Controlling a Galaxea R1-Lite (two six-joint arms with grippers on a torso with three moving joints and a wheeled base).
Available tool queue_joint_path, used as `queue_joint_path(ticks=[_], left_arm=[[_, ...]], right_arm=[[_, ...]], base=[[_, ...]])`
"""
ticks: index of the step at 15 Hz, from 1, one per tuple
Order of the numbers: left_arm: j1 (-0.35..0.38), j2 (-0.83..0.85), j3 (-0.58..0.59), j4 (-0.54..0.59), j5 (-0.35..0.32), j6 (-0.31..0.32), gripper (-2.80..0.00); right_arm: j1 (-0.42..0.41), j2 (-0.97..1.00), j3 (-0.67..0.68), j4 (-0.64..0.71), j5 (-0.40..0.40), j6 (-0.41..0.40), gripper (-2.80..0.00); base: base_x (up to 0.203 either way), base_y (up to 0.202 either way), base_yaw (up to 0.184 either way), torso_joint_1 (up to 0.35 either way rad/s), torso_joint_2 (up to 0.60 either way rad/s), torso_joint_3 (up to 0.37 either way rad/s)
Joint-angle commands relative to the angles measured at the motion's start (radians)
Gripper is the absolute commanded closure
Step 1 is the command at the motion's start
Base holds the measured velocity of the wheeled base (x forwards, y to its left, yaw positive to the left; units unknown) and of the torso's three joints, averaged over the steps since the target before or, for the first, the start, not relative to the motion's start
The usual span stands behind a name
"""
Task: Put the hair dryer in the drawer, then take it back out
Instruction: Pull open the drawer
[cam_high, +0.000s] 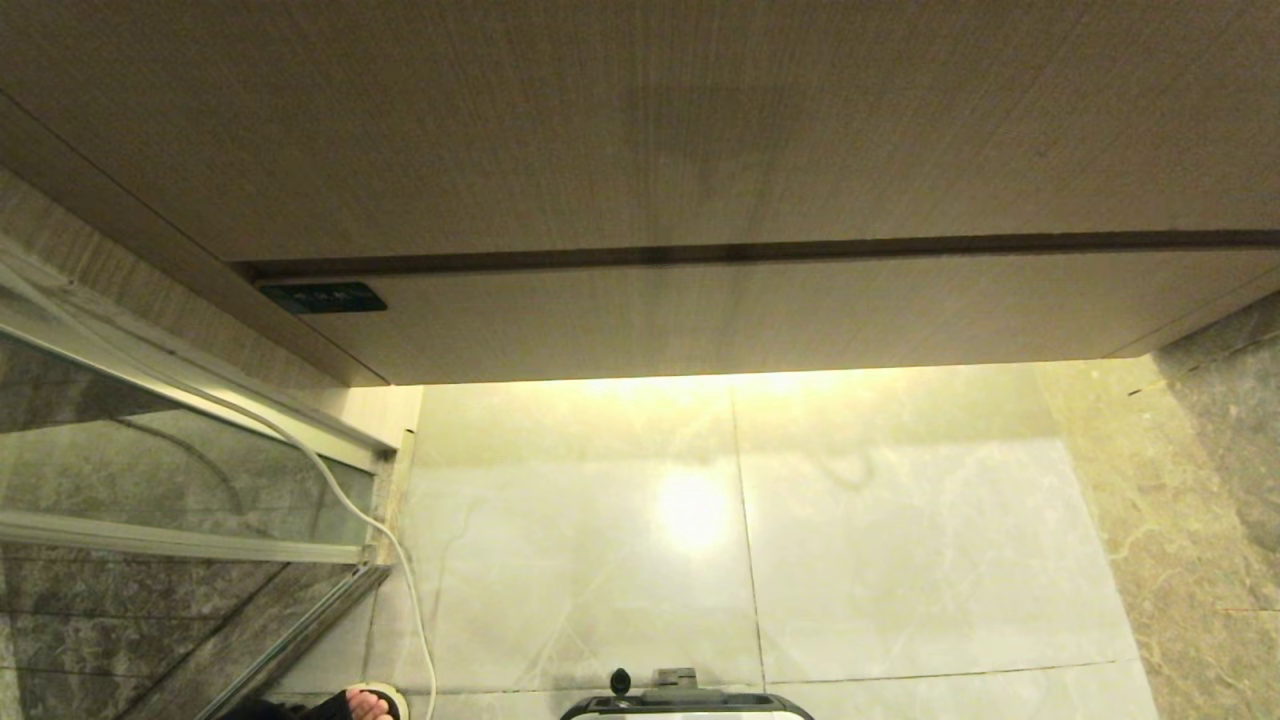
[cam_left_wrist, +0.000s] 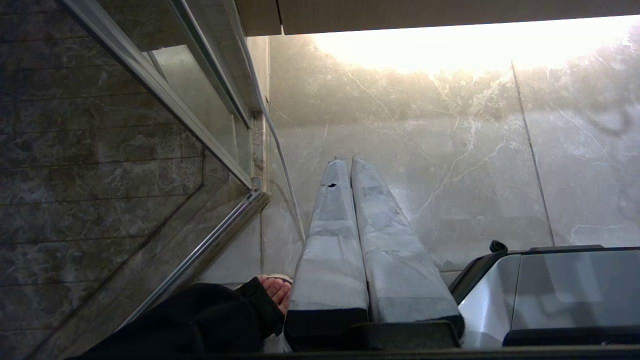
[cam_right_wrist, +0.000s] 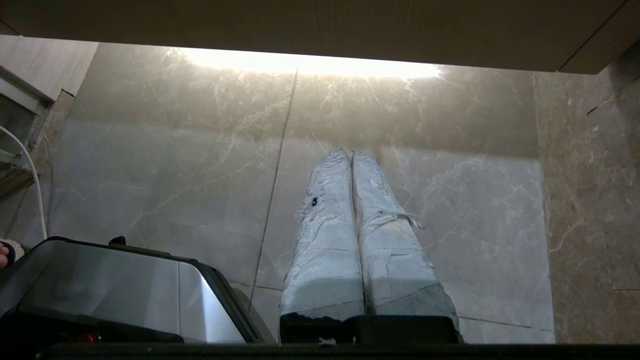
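The hair dryer is out of view in every view. A wide light-brown wood-grain cabinet front (cam_high: 640, 130) fills the top of the head view; it is the drawer, shut, with a dark seam under it. Neither arm appears in the head view. My left gripper (cam_left_wrist: 345, 161) hangs over the pale marble floor, its white-wrapped fingers (cam_left_wrist: 330, 235) pressed together and holding nothing. My right gripper (cam_right_wrist: 348, 152) hangs the same way over the floor, its taped fingers (cam_right_wrist: 390, 240) touching, with nothing between them.
A glass door in a metal frame (cam_high: 190, 540) stands at the left, with a white cable (cam_high: 400, 560) running down beside it. A person's foot (cam_high: 365, 703) in a sandal rests by my base (cam_high: 685, 705). A dark marble wall (cam_high: 1220, 480) closes the right side.
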Motion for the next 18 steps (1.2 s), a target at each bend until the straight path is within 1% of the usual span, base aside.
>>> queue_joint_path(ticks=[1, 7, 8, 9, 10, 11, 12, 13, 15, 17, 18], left_arm=[[0.0, 0.0, 0.002, 0.0, -0.001, 0.0, 0.0], [0.0, 0.0, 0.002, 0.0, -0.001, 0.0, 0.0], [0.0, 0.0, 0.0, 0.0, -0.001, 0.0, 0.0], [0.0, 0.0, 0.002, 0.0, -0.001, 0.0, 0.0], [0.0, 0.0, 0.0, 0.0, -0.001, 0.0, 0.0], [0.0, 0.0, 0.002, 0.0, -0.001, 0.0, 0.0], [0.0, 0.0, 0.002, 0.0, -0.001, 0.0, 0.0], [0.0, 0.0, 0.002, 0.0, -0.001, 0.0, 0.0], [0.0, 0.0, 0.0, 0.0, -0.001, 0.0, 0.0], [0.0, 0.0, 0.001, 0.0, -0.001, 0.0, 0.0], [0.0, 0.0, 0.0, 0.0, -0.001, 0.0, 0.0]], right_arm=[[0.0, -0.039, 0.04, 0.001, 0.001, -0.001, 0.0], [0.0, -0.039, 0.038, 0.009, 0.0, -0.006, 0.0], [0.0, -0.039, 0.038, 0.001, 0.0, -0.017, 0.0], [0.0, -0.039, 0.028, -0.002, 0.004, -0.026, 0.0], [0.0, -0.039, -0.02, 0.018, 0.011, -0.03, 0.0], [0.0, -0.039, -0.109, 0.078, 0.021, -0.032, 0.0], [0.0, -0.039, -0.23, 0.148, 0.029, -0.032, 0.0], [0.0, -0.034, -0.393, 0.229, 0.036, -0.032, 0.0], [0.0, 0.048, -0.754, 0.417, 0.045, -0.026, 0.0], [0.0, 0.225, -1.163, 0.661, 0.06, 0.002, 0.0], [0.0, 0.323, -1.338, 0.784, 0.076, 0.014, 0.0]], base=[[0.0, 0.0, 0.0, 0.0, 0.0, 0.0], [0.0, 0.0, 0.0, 0.0, 0.0, 0.0], [0.0, 0.0, 0.0, 0.0, 0.0, 0.0], [0.0, 0.0, 0.0, 0.0, 0.0, 0.0], [0.0, 0.0, 0.0, 0.0, 0.0, 0.0], [0.0, 0.0, 0.0, 0.0, 0.0, 0.0], [0.0, 0.0, 0.0, 0.0, 0.0, 0.0], [0.0, 0.0, 0.0, 0.0, 0.0, 0.0], [0.0, 0.0, 0.0, 0.0, 0.0, 0.0], [0.0, 0.0, 0.0, 0.0, 0.0, 0.0], [0.0, 0.0, 0.0, 0.0, 0.0, 0.0]])
